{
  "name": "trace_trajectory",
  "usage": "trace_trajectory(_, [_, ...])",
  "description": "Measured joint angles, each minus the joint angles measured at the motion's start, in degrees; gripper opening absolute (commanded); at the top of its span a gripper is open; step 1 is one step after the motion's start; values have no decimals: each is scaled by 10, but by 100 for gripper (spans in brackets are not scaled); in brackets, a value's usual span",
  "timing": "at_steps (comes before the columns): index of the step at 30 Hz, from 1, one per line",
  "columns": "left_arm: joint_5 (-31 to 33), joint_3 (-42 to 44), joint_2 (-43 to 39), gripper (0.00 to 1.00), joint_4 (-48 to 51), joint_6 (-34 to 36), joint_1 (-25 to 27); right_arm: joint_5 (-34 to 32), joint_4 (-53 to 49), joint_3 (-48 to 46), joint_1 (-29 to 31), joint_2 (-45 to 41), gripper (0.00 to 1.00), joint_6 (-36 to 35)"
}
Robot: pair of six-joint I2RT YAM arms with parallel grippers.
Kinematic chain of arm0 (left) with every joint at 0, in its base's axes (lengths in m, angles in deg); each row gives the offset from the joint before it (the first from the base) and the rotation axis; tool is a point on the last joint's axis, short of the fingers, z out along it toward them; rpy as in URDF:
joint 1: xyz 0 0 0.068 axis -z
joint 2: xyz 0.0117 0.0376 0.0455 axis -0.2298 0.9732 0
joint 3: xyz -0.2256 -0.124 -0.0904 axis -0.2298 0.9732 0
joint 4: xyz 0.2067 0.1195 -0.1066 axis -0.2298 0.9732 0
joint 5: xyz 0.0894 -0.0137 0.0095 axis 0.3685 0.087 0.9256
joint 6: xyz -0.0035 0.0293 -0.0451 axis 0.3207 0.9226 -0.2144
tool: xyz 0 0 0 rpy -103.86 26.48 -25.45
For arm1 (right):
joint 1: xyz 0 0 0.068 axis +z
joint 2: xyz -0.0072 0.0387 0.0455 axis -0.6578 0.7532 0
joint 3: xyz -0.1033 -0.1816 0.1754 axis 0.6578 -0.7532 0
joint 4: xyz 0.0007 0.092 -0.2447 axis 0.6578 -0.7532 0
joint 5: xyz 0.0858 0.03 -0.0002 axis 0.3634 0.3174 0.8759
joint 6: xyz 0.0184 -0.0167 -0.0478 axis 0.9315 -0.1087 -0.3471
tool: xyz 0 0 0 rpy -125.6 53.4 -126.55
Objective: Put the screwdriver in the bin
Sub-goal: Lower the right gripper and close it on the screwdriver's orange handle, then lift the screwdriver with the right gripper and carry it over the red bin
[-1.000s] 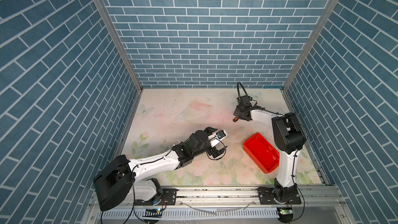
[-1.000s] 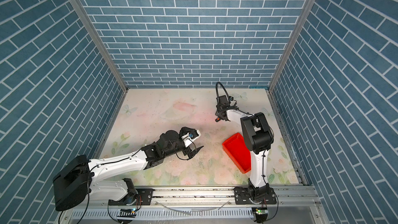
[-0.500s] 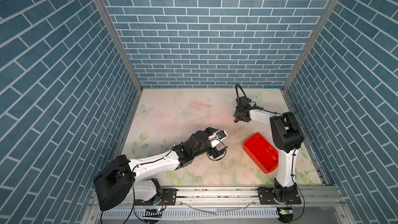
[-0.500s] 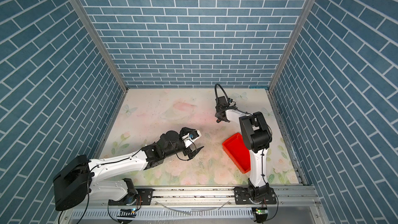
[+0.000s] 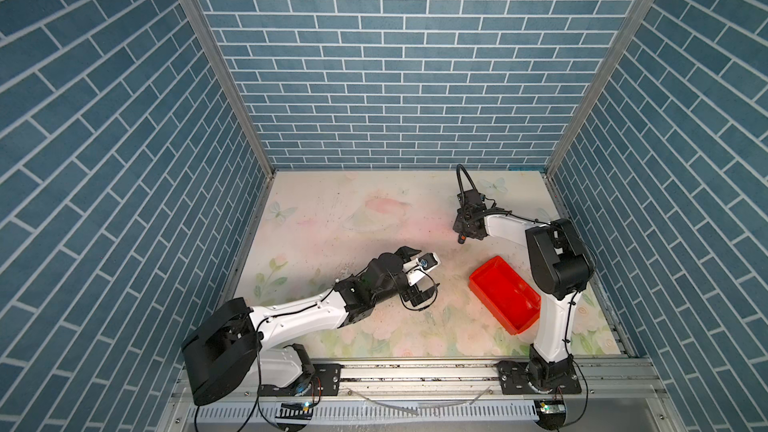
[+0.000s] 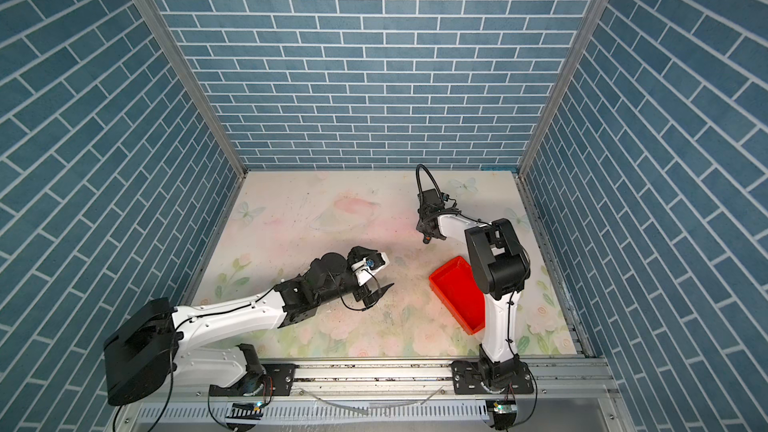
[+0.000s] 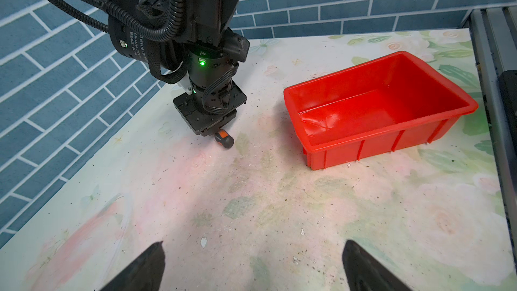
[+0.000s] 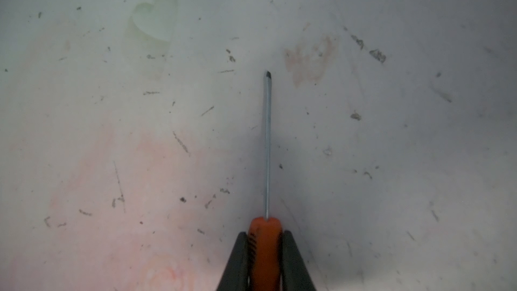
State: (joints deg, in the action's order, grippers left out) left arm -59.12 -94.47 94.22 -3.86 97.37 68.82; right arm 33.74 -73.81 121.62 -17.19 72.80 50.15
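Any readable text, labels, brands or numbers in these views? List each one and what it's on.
Nothing is clear enough to quote.
White print on the right arm's wrist motor: too small and tilted to read.
Dark marking on the screwdriver handle: blurred, unreadable.
Red bin: no label seen.

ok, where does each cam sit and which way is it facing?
Top views: high over the front rail, looking down at the table, the bin, and the whole left arm and right arm.
Right wrist: behind the right gripper, looking close down at the table; its fingers clamp the screwdriver handle.
Left wrist: low on the left arm, facing across the table at the right gripper and bin; tips of the open left gripper show.
Shared: top and left wrist views show the bin and the screwdriver's butt.
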Motion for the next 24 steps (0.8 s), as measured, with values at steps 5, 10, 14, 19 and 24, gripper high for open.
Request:
trace_trajectory(5, [6,0,-3,100,-2,0,3,26,4,-10,-2,-26,0,-45])
trace_trajectory(10, [8,0,-3,100,-18,-5,3,48,7,-31,-7,-78,0,-98])
trace_trajectory(14, [6,0,-2,100,-31,-9,4,58,10,-62,-11,-148,0,-138])
trace_trajectory(19, [-11,1,9,100,-57,-11,4,69,4,-104,-14,-248,0,-183])
trace_trajectory(24, [-37,1,17,100,-61,-17,4,77,-29,-174,-15,-380,0,-195])
